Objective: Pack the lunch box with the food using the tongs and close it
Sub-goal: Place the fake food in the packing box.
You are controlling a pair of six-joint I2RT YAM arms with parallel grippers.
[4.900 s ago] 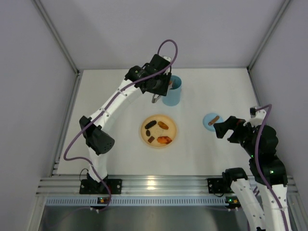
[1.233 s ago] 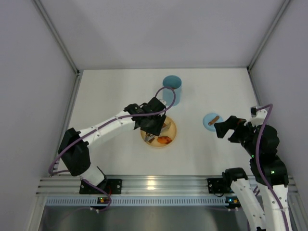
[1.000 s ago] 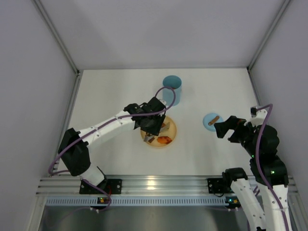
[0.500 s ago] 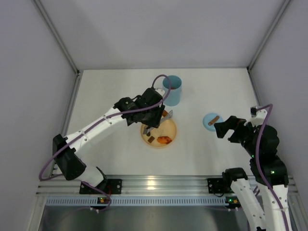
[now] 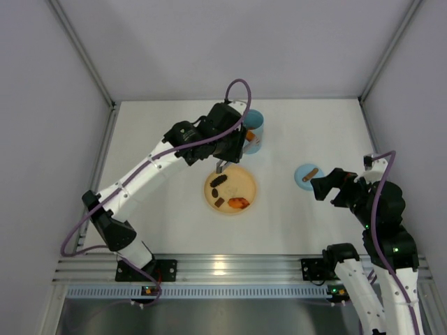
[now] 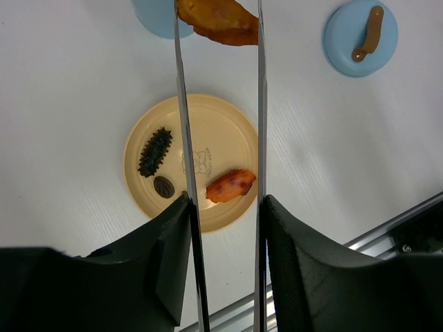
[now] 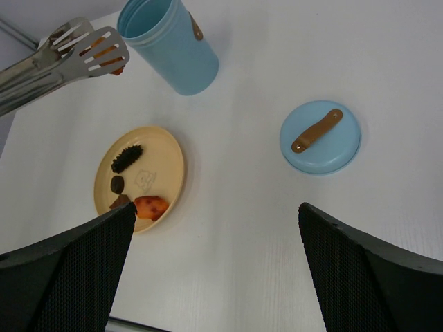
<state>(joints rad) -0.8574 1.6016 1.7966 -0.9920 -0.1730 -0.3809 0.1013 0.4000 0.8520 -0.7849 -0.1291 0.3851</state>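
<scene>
My left gripper (image 5: 229,139) (image 6: 225,202) is shut on the silver tongs (image 6: 182,104) (image 7: 69,50). The tongs' tips pinch a tan-orange piece of food (image 6: 220,19) (image 7: 105,54), held in the air just beside the rim of the light-blue lunch box (image 5: 254,130) (image 7: 172,47). Four more pieces lie on the yellow plate (image 5: 246,183) (image 6: 228,142): a spiky dark one (image 6: 155,151), a small dark oval (image 6: 164,186), a small brown square and an orange-red one (image 6: 230,185) (image 5: 239,203). My right gripper (image 5: 320,187) (image 7: 216,207) hangs open near the lid, holding nothing.
The flat light-blue lid (image 5: 306,176) (image 7: 320,136) with its brown tab lies on the table right of the plate. Grey walls enclose the white table (image 5: 167,132) on three sides. An aluminium rail (image 5: 223,269) runs along the near edge.
The left arm has lifted off the plate and swung back toward the lunch box, carrying the tan-orange piece in the tongs. The right arm has not moved.
</scene>
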